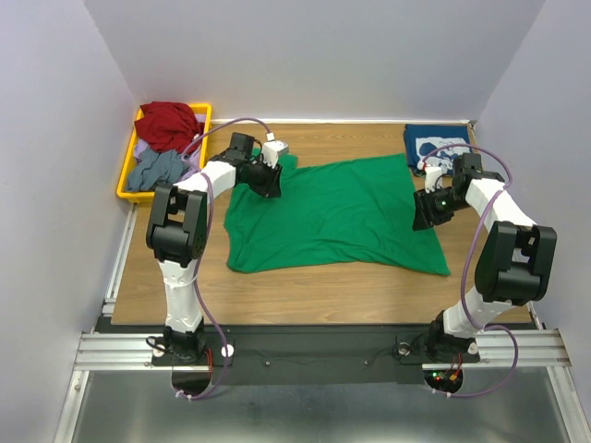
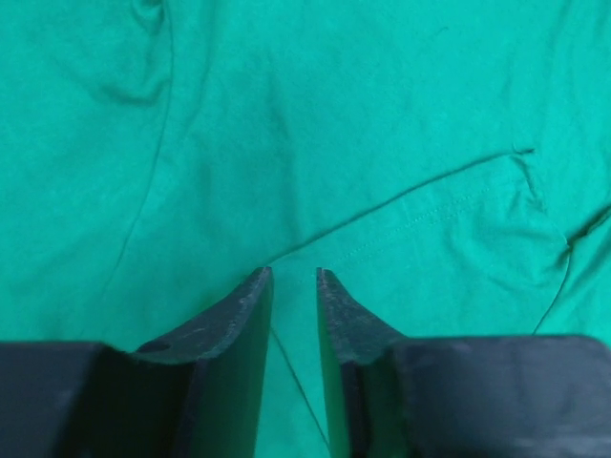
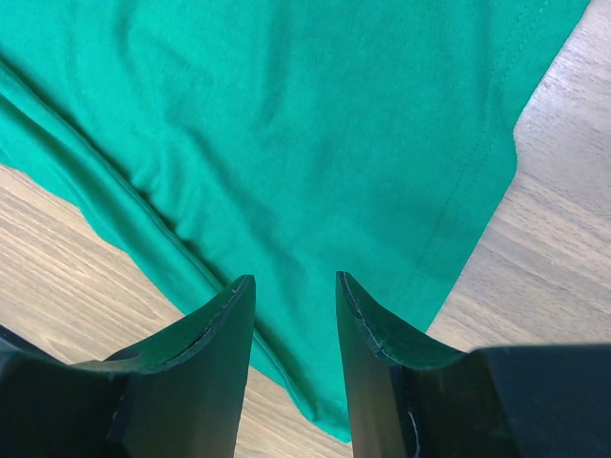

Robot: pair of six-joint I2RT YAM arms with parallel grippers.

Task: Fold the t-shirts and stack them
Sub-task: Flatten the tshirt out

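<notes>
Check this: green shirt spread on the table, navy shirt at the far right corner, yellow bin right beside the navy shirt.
Wrong about the bin: the top view shows the yellow bin at the far left corner, across the table from the navy shirt. The green shirt is spread as stated.

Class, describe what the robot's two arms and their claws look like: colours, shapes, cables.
The left arm and right arm have white links with bulky black joints; a purple cable loops along each. The left claw and right claw each have two black, tapering fingers.
</notes>
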